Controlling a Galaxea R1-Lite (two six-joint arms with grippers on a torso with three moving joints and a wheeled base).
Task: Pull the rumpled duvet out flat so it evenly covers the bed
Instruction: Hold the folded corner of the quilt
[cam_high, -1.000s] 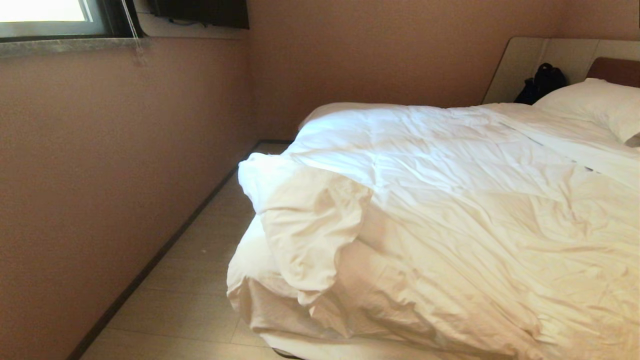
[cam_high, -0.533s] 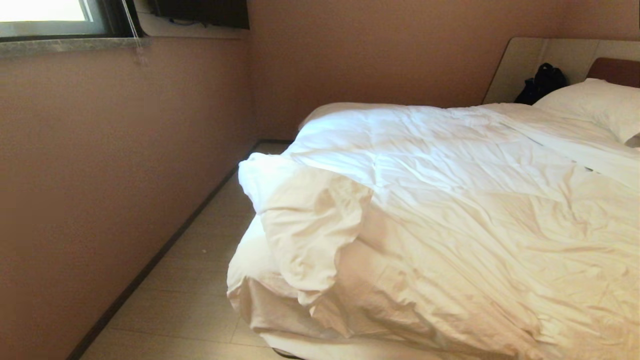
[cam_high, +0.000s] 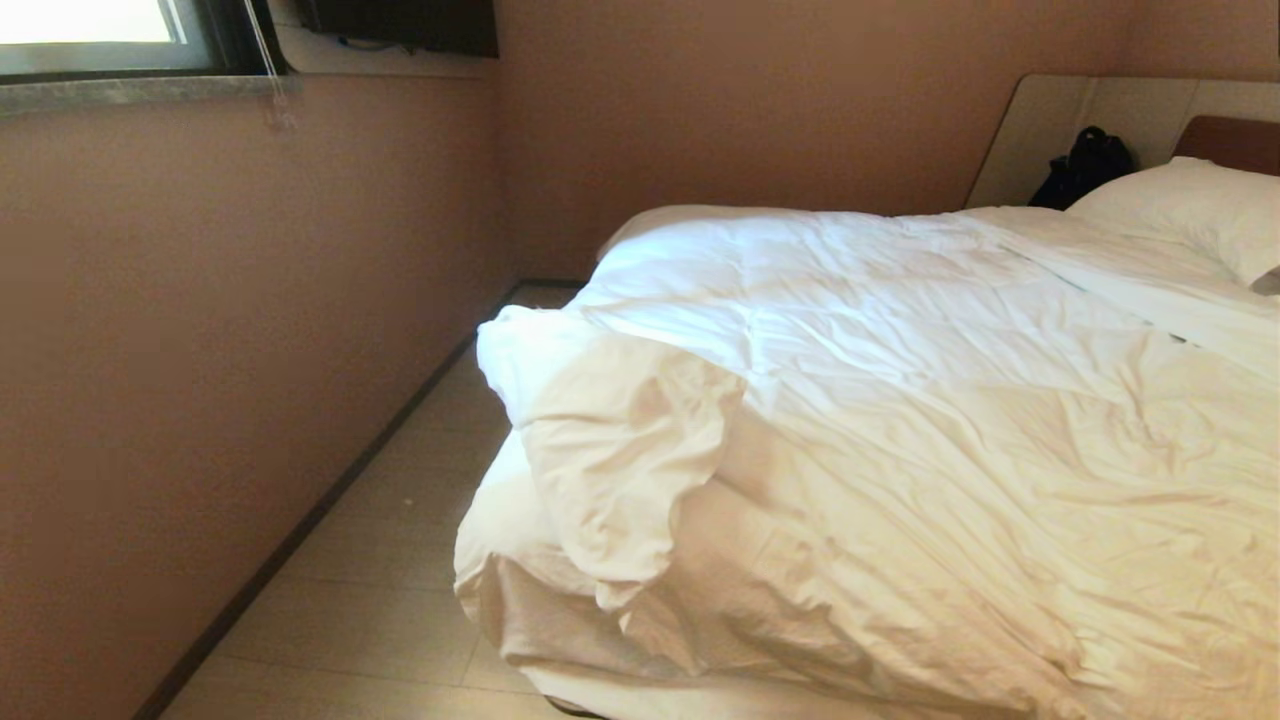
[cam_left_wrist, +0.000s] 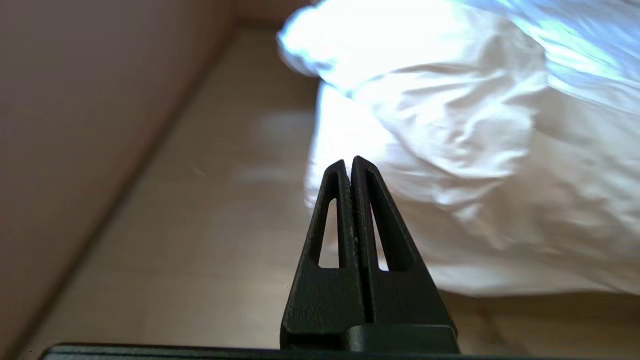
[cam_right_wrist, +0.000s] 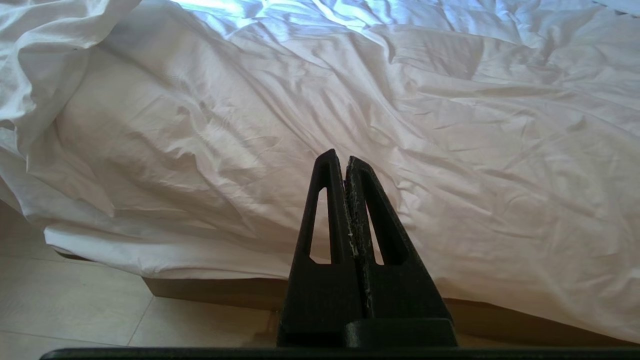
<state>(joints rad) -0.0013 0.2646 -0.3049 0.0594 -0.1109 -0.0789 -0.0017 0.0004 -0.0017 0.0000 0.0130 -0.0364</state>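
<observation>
Both end effectors I see only in the wrist views: left end effector (cam_left_wrist: 349, 161) and right end effector (cam_right_wrist: 339, 156), fingers pressed together, holding nothing. On the bed (cam_high: 590, 708), the duvet (cam_high: 900, 400) lies bunched, its corner folded back at 9 o'clock.

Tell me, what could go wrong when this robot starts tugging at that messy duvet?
The duvet has a corner folded back at the bed's foot; a pull from elsewhere might drag the fold along rather than open it. Both the left gripper and the right gripper are shut and apart from the fabric, so a grab could pinch too little and slip.
</observation>
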